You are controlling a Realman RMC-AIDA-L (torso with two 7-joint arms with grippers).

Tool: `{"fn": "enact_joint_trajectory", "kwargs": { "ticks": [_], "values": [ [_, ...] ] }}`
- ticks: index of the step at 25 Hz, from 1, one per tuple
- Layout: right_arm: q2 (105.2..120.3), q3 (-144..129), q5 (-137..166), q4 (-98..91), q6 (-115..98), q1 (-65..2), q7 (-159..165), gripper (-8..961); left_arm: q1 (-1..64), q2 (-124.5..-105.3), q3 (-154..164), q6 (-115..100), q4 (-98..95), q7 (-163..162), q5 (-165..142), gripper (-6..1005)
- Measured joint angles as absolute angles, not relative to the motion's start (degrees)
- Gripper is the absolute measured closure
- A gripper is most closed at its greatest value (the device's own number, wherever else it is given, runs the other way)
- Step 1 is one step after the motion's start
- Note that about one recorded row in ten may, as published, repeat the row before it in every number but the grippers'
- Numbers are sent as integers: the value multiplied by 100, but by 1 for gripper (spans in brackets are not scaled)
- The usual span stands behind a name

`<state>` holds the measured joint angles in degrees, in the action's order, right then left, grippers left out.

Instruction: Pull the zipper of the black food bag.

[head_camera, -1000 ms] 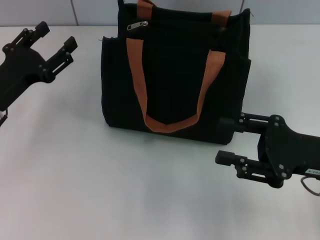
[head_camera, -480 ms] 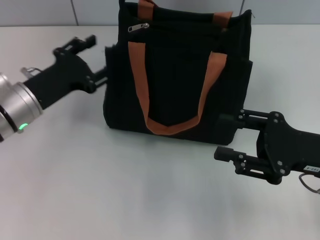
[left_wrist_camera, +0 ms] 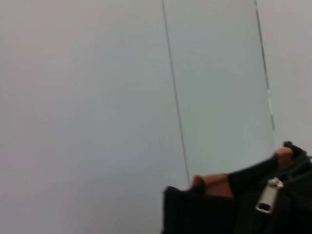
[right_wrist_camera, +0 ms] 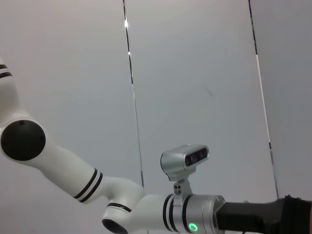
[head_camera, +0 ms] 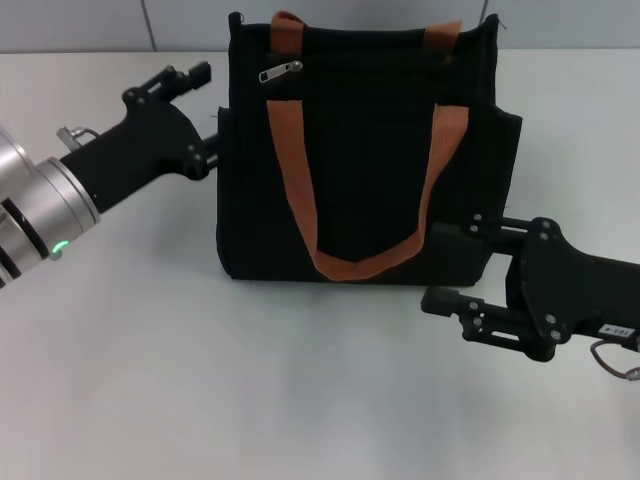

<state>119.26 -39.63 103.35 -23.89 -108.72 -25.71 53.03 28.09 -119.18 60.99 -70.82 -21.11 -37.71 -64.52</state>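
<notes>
Changes since a second ago: the left gripper point(head_camera: 205, 115), then raised clear near the table's far left edge, has swung in to the black food bag point(head_camera: 365, 150) — its fingers now sit at the bag's left side, one above the other, spread apart with nothing between them. The bag has shifted slightly toward the right and stands squarer. The right gripper point(head_camera: 448, 268) has stayed by the bag's near right corner.

Surface: white table point(head_camera: 200, 380), matte, carrying the bag toward its far edge. Behind it, a pale grey panelled wall point(head_camera: 80, 22) with thin vertical seams, also seen in both wrist views.

Black food bag: upright, boxy, with an orange-brown handle point(head_camera: 350, 185) hanging in a loop down its near face; a second handle shows at the top rim.

Zipper point(head_camera: 281, 71): silver pull at the upper left of the bag's near face, at the left end of the zip line. In the left wrist view it appears as a silver tab point(left_wrist_camera: 267, 196) hanging on black fabric. It lies just right of and slightly above the left gripper, not touched by it.

Right gripper: fingers spread — one touching or nearly touching the bag's lower right corner, the other nearer the table's front edge, gripping nothing.
</notes>
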Motion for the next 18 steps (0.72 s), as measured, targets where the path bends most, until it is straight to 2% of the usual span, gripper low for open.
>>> {"fn": "enact_joint_trajectory", "kwargs": {
  "ticks": [18],
  "values": [
    [11936, -3954, 10270, -2382, -10751, -2580, 5299, 358, 2791, -11918, 6661, -7053, -1915, -3244, -6025, 324]
  ]
}}
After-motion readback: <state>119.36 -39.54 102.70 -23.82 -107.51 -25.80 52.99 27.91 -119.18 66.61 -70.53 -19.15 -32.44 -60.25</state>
